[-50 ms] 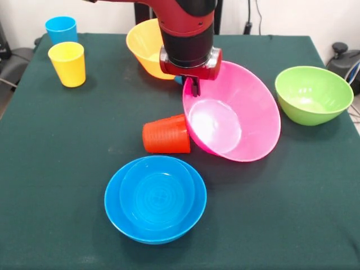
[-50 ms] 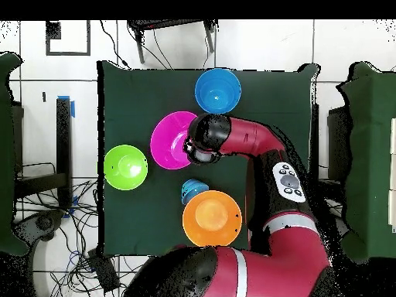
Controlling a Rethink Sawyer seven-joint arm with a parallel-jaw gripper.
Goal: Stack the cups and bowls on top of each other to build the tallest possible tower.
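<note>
Right now the gripper [image 1: 194, 88] sits at the upper rim of the pink bowl [image 1: 247, 112], which is tipped up on its edge with its inside facing the front camera. Its dark tips pinch that rim.

An orange-red ribbed cup [image 1: 166, 135] lies on its side, touching the pink bowl's lower left wall. Nearer the front camera, two blue bowls [image 1: 155, 198] sit nested, the smaller inside the larger, upright and apart from the cup. A green bowl [image 1: 313, 94] stands alone near the right edge in the front view. The yellow-orange bowl [image 1: 144, 46] leans behind the arm [image 1: 185, 28], with a bit of a blue cup [image 2: 192, 189] showing beside it from above. A yellow cup [image 1: 68, 63] and a sky-blue cup [image 1: 61, 29] stand upright close together in the far left corner.

Everything rests on a dark green cloth [image 1: 67, 169] covering the table; it lies mostly smooth, with faint creases. From above, the floor [image 2: 46, 85] around the table is pale tile with dark joints, and loose cables [image 2: 81, 259] trail across it near one corner. Dark green furniture [image 2: 370, 139] stands on either side.
</note>
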